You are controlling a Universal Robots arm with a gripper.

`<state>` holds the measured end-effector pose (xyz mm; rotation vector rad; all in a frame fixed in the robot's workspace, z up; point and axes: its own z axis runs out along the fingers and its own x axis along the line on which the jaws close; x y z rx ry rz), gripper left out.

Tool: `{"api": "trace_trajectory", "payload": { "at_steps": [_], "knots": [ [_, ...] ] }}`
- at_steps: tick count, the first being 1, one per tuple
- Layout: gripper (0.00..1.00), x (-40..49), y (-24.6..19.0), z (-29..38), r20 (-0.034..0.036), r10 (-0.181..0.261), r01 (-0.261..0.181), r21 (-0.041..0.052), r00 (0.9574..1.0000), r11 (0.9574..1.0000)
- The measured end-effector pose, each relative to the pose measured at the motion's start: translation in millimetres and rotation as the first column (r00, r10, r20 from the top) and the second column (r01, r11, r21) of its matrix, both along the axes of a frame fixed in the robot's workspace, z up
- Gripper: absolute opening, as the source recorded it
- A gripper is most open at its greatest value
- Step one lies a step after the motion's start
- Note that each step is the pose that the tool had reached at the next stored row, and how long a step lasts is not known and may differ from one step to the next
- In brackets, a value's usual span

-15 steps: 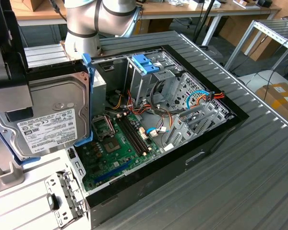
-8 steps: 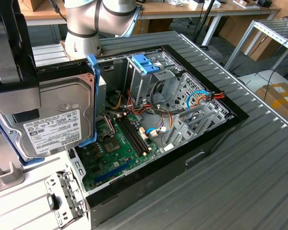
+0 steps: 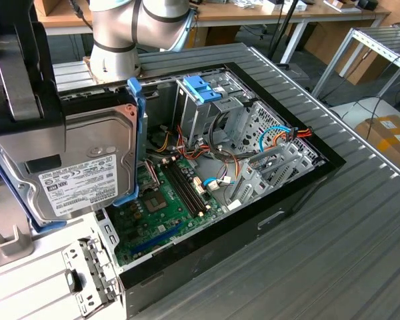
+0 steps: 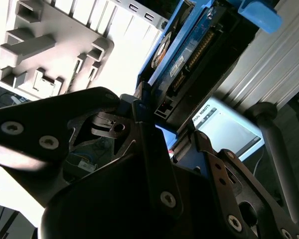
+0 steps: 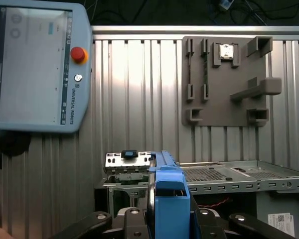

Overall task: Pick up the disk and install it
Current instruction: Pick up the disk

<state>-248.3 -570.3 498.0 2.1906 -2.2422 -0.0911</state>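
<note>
You have the disk (image 3: 80, 160) clamped in the gripper (image 4: 162, 124), held up clear of the open computer case (image 3: 290, 190).

In the second wrist view the black fingers (image 4: 139, 117) are closed against the disk's two flat faces near one end. It has a grey metal body with a white label and bright blue side rails, and the first wrist view shows its blue end tab. In the exterior view it is tilted on edge, label toward the camera, at the case's end on the exterior view's left. Beyond it lie the green motherboard (image 3: 161, 208), loose orange and blue cables (image 3: 280, 137), and the drive cage (image 3: 201, 107) with its blue latch. The grey arm (image 3: 120, 33) rises behind the case, over the ribbed table (image 3: 360, 260).
</note>
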Motion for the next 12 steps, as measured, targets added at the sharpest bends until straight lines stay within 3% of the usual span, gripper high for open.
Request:
{"api": "trace_trajectory", "payload": {
  "at_steps": [12],
  "knots": [
    [0.37, 5.4, -6.7, -0.3, 0.0, 0.0, 0.0, 0.0, 1.0, 1.0]
  ]
}}
